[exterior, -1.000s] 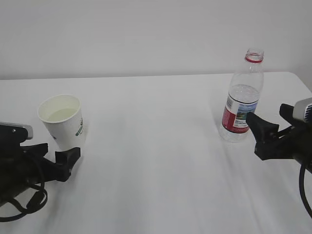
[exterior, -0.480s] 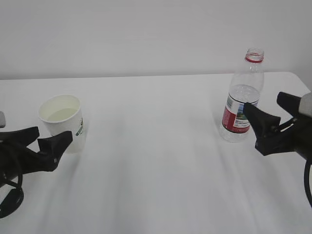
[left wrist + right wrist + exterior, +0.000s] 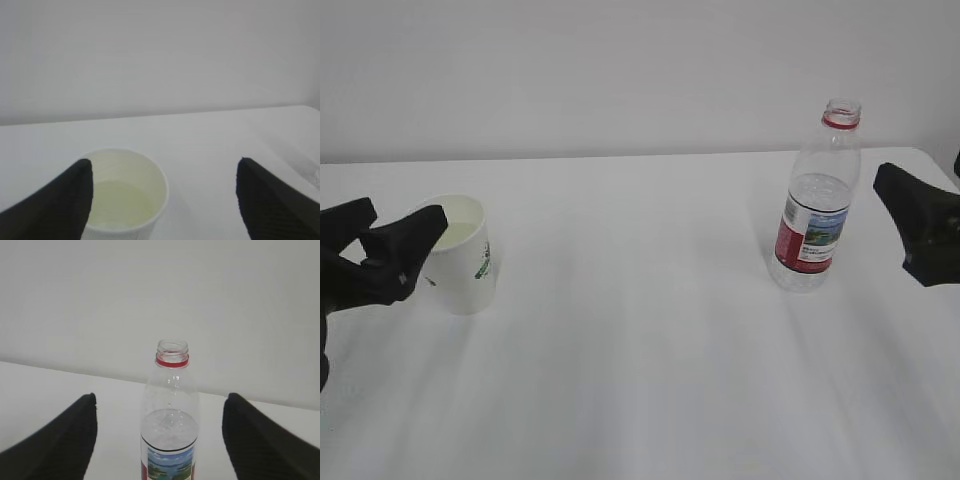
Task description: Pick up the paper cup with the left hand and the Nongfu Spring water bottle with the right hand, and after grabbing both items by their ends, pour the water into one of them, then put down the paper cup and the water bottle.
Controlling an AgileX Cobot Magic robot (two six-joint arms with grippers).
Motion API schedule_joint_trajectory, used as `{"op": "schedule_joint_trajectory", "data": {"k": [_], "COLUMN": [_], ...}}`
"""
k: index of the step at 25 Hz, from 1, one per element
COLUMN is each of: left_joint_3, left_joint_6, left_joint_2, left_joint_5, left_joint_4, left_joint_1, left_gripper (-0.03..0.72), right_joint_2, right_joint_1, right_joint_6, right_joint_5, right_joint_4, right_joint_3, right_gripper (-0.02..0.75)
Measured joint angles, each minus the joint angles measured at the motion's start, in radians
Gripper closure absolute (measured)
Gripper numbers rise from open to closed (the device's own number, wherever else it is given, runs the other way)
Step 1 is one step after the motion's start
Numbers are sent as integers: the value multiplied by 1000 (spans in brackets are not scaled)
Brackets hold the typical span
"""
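From outside, the cup (image 3: 466, 258) stands upright, mouth up, near the bench's (image 3: 640, 340) left edge. My left pincer (image 3: 382, 238) is spread wide at rim height, holding nothing, one finger overlapping the rim. The bottle (image 3: 814, 208) stands upright, uncapped, neck up, near the right edge. My right pincer (image 3: 920, 235) is cut off by the frame; only one finger shows, apart from the bottle.

My left wrist view looks into the cup (image 3: 122, 197) with water (image 3: 120, 205) low inside; its base is cut off.

My right wrist view shows fingers wide apart, the bottle (image 3: 170, 425) between them untouched, its lower half hidden.
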Motion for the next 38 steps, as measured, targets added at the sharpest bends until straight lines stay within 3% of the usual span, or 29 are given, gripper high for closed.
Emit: {"op": "schedule_joint_trajectory", "data": {"k": [19, 27, 38], "left_joint_3": [9, -20, -194], "left_joint_6": [-60, -62, -64], "left_joint_2": [-416, -688, -1011], "left_joint_5": [381, 726, 1243], "left_joint_4": [-4, 19, 30], "left_joint_1": [0, 0, 0], "left_gripper": [67, 75, 95], "right_joint_2": [-380, -508, -751], "right_joint_1": [0, 0, 0], "right_joint_6": [-71, -73, -74], "right_joint_5": [589, 790, 1027], "right_joint_4": [15, 15, 15], "right_joint_3": [-241, -292, -296], "right_gripper": [146, 146, 146]}}
